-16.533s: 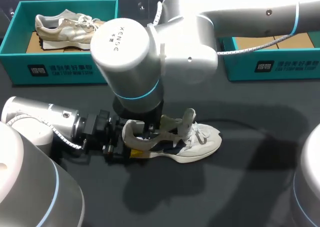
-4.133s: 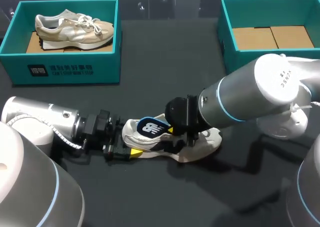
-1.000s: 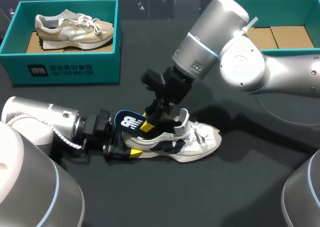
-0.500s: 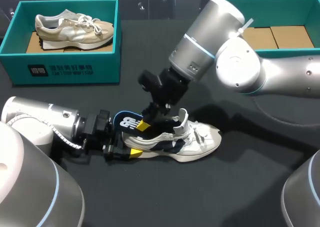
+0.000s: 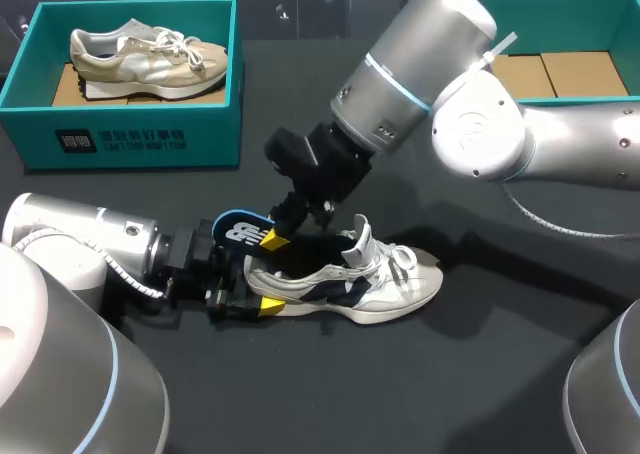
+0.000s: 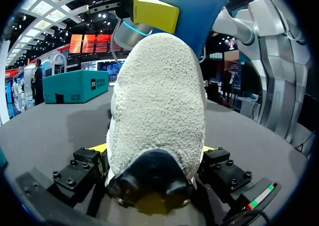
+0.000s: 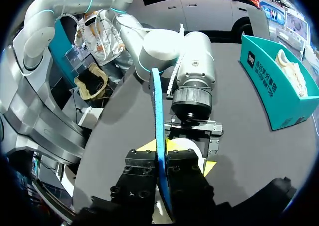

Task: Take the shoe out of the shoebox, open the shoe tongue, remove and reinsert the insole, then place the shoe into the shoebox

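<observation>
Now the white and navy shoe (image 5: 350, 284) (image 6: 159, 106) lies on its sole near the middle of the table (image 5: 420, 394), a little toward the near edge. Its toe points to the right edge and its heel to the left. Its tongue (image 5: 358, 242) stands pulled up from the opening.

The blue insole (image 5: 232, 229) (image 7: 157, 131) (image 6: 194, 7) is held on edge just above the heel. I cannot tell whether its front end touches the shoe.

The right gripper (image 5: 272, 236) (image 7: 160, 152) (image 6: 155, 12) reaches in from the right and pinches the insole between its two yellow-tipped fingers. The left gripper (image 5: 248, 299) (image 6: 154, 151) lies low along the table from the left, its fingers pressed against both sides of the heel.

A teal shoebox (image 5: 455, 109) with a brown cardboard floor sits at the far right corner. Another teal box (image 5: 140, 139) at the far left corner holds a beige shoe (image 5: 145, 54).
</observation>
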Motion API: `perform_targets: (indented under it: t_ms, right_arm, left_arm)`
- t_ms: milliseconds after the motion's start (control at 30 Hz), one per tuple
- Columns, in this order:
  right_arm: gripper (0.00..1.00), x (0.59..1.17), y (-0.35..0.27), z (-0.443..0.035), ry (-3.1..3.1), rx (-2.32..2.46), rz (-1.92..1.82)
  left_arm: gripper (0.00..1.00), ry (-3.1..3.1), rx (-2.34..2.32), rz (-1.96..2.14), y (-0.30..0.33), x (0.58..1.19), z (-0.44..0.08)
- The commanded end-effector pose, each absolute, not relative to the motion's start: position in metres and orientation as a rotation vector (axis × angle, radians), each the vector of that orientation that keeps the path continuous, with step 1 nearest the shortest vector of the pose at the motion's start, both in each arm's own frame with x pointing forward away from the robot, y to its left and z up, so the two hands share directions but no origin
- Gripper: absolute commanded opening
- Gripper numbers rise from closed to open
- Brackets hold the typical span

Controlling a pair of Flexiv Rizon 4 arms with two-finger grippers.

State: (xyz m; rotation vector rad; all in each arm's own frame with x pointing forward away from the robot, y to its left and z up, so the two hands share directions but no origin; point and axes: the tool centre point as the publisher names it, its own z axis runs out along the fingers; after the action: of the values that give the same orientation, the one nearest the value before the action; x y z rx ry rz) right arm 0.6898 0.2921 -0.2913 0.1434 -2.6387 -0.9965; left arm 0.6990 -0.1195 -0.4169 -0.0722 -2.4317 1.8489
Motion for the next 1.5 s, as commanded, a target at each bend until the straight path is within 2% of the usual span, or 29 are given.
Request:
perform_targets:
  t_ms: [33, 200, 500, 967, 1300, 1500]
  right_arm:
    - [0.0, 0.69, 0.293, -0.291, -2.641, 0.144, -0.994]
    - [0.0, 0.69, 0.293, -0.291, -2.641, 0.144, -0.994]
    - [0.0, 0.693, 0.303, -0.212, -2.474, 0.415, -1.353]
    - [0.0, 0.693, 0.303, -0.212, -2.474, 0.415, -1.353]
    - [0.0, 0.689, 0.273, -0.134, -2.354, 0.338, -1.451]
    - [0.0, 0.685, 0.261, -0.128, -2.318, 0.199, -1.43]
  left_arm:
    - [0.0, -2.434, -0.072, 1.849, -0.119, 0.699, -0.419]
    - [0.0, -2.434, -0.072, 1.849, -0.119, 0.699, -0.419]
    - [0.0, -2.434, -0.072, 1.849, -0.119, 0.699, -0.419]
    - [0.0, -2.434, -0.072, 1.849, -0.119, 0.699, -0.419]
    - [0.0, -2.434, -0.072, 1.849, -0.119, 0.699, -0.419]
    - [0.0, -2.434, -0.072, 1.849, -0.119, 0.699, -0.419]
